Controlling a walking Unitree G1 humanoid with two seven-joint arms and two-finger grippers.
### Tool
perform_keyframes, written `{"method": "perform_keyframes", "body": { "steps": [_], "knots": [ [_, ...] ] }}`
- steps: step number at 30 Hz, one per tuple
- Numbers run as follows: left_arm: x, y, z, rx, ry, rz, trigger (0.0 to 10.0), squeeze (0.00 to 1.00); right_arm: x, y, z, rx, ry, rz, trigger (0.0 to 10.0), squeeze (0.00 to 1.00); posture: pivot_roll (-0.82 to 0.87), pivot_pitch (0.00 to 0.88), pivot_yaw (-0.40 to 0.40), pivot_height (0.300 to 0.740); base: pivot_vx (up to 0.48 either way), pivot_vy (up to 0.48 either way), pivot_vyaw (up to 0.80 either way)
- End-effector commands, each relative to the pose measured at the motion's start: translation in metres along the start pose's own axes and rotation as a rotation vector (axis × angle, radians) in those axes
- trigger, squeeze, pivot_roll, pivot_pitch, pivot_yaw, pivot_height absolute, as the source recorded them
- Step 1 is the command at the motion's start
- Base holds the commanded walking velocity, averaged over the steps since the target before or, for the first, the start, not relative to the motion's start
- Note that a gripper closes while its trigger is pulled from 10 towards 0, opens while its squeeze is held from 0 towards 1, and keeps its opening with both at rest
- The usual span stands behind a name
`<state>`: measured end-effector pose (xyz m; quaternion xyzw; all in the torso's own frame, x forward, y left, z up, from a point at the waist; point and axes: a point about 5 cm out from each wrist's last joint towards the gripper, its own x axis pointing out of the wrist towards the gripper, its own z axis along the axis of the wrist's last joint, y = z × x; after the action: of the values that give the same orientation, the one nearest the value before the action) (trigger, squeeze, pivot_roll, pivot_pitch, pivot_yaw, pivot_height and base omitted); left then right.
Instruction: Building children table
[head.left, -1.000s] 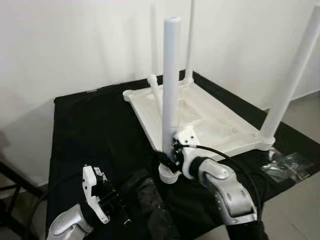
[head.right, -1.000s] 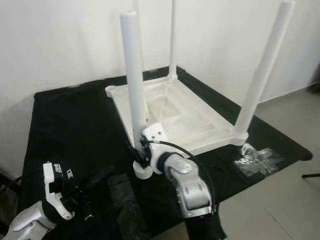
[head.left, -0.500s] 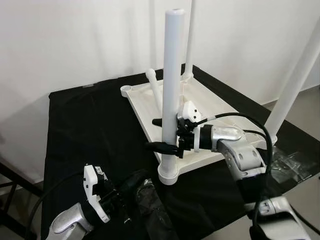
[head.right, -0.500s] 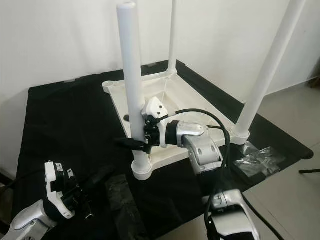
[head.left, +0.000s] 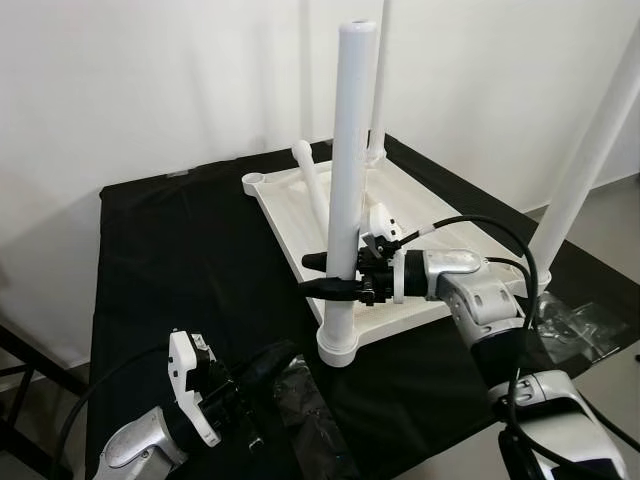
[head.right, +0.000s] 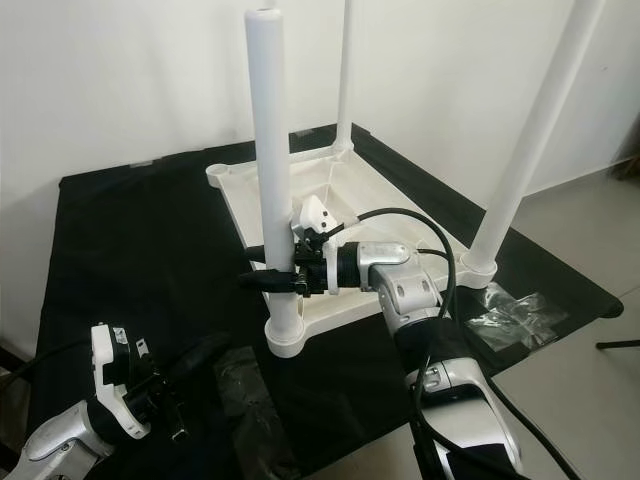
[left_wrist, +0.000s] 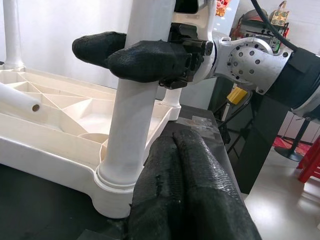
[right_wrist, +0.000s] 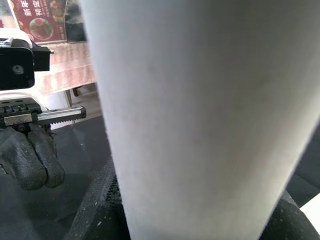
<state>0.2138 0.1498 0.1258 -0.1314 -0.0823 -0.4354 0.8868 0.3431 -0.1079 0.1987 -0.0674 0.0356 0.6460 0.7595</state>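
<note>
A white children's table top (head.left: 440, 250) lies upside down on a black cloth. Three white legs stand up from its corners: the near one (head.left: 348, 180), a far one (head.left: 380, 80) and a right one (head.left: 590, 150). A loose leg (head.left: 312, 185) lies slanted inside the top. My right gripper (head.left: 328, 275) is shut on the near leg a little above its socket, one black finger on each side; the same leg (right_wrist: 200, 125) looms close in the right wrist view. My left gripper (head.left: 275, 358) hovers low at the front left, shut and holding nothing, its fingertips (left_wrist: 185, 165) pointing at the leg's base.
The black cloth (head.left: 180, 260) covers a low platform against a white wall. A crumpled black plastic bag (head.left: 305, 415) lies by my left gripper. A crumpled clear bag rests at the right edge. Bare floor (head.left: 615, 230) lies beyond the right side.
My right gripper has slid up from the near leg's base to a higher hold, and the arm now reaches in from the right. The left gripper has hardly moved.
</note>
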Motion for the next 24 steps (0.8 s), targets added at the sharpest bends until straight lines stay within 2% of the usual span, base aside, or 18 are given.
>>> {"method": "perform_keyframes", "body": {
  "steps": [1, 2, 4, 5, 7, 8, 9, 11, 12, 14, 20, 21, 23, 24],
  "knots": [
    [0.0, -0.001, -0.002, -0.005, 0.001, -0.002, 10.0, 0.0, 0.002, 0.001, -0.002, 0.004, -0.011, 0.017, 0.0, 0.0, -0.06, 0.0, 0.005, 0.74, 0.0, 0.0, 0.0],
    [0.001, -0.001, -0.002, -0.005, 0.001, -0.003, 10.0, 0.0, 0.0, 0.0, -0.005, 0.009, -0.01, -0.029, 0.0, 0.0, -0.05, 0.0, 0.003, 0.74, 0.0, 0.0, 0.0],
    [0.0, -0.001, -0.002, -0.004, -0.001, -0.002, 10.0, 0.0, 0.001, 0.002, -0.02, 0.043, 0.043, -0.212, 0.0, 0.0, -0.06, 0.0, -0.013, 0.74, 0.0, 0.0, 0.0],
    [0.0, -0.001, -0.002, -0.002, -0.002, 0.0, 10.0, 0.0, 0.006, 0.003, -0.034, 0.112, 0.067, -0.473, 0.0, 0.0, -0.06, 0.0, -0.016, 0.74, 0.0, 0.0, 0.0],
    [0.0, -0.001, -0.002, -0.002, -0.002, 0.0, 10.0, 0.0, 0.006, 0.003, -0.034, 0.112, 0.067, -0.473, 0.0, 0.0, -0.06, 0.0, -0.016, 0.74, 0.0, 0.0, 0.0],
    [0.0, -0.001, -0.002, -0.001, -0.003, 0.001, 10.0, 0.0, 0.006, 0.005, -0.044, 0.161, 0.09, -0.658, 0.0, 0.0, -0.06, 0.0, -0.016, 0.74, 0.0, 0.0, 0.0],
    [-0.001, -0.001, -0.001, 0.0, -0.004, 0.002, 10.0, 0.0, 0.011, 0.025, -0.061, 0.233, 0.122, -0.769, 0.0, 0.0, -0.07, 0.0, -0.009, 0.74, 0.0, 0.0, 0.0],
    [-0.001, -0.001, -0.001, 0.0, -0.004, 0.002, 10.0, 0.0, 0.011, 0.025, -0.061, 0.233, 0.122, -0.769, 0.0, 0.0, -0.07, 0.0, -0.009, 0.74, 0.0, 0.0, 0.0],
    [-0.001, -0.001, -0.001, 0.0, -0.005, 0.002, 10.0, 0.0, 0.014, 0.039, -0.069, 0.278, 0.138, -0.824, 0.0, 0.0, -0.07, 0.0, -0.009, 0.74, 0.0, 0.0, 0.0],
    [-0.002, 0.0, -0.001, -0.003, -0.002, 0.0, 10.0, 0.0, 0.014, 0.044, -0.069, 0.271, 0.136, -0.843, 0.0, 0.0, -0.09, 0.0, 0.004, 0.74, 0.0, 0.0, 0.0],
    [-0.002, 0.0, -0.002, -0.012, 0.007, -0.015, 10.0, 0.0, 0.015, 0.041, -0.07, 0.215, 0.172, -0.835, 0.1, 0.0, -0.07, 0.0, -0.01, 0.74, 0.0, 0.0, 0.0],
    [-0.002, 0.0, -0.002, -0.008, 0.004, -0.007, 10.0, 0.0, 0.017, 0.042, -0.07, 0.212, 0.183, -0.82, 10.0, 0.0, -0.07, 0.0, -0.006, 0.74, 0.0, 0.0, 0.0],
    [-0.002, 0.0, -0.002, -0.005, 0.001, 0.0, 10.0, 0.0, 0.019, 0.042, -0.066, 0.212, 0.172, -0.789, 10.0, 0.0, -0.07, 0.0, -0.006, 0.74, 0.0, 0.0, 0.0],
    [-0.002, 0.0, -0.002, -0.003, -0.002, 0.004, 10.0, 0.0, 0.02, 0.04, -0.06, 0.222, 0.155, -0.753, 10.0, 1.0, -0.07, 0.0, -0.006, 0.74, 0.0, 0.0, 0.0]
  ]
}}
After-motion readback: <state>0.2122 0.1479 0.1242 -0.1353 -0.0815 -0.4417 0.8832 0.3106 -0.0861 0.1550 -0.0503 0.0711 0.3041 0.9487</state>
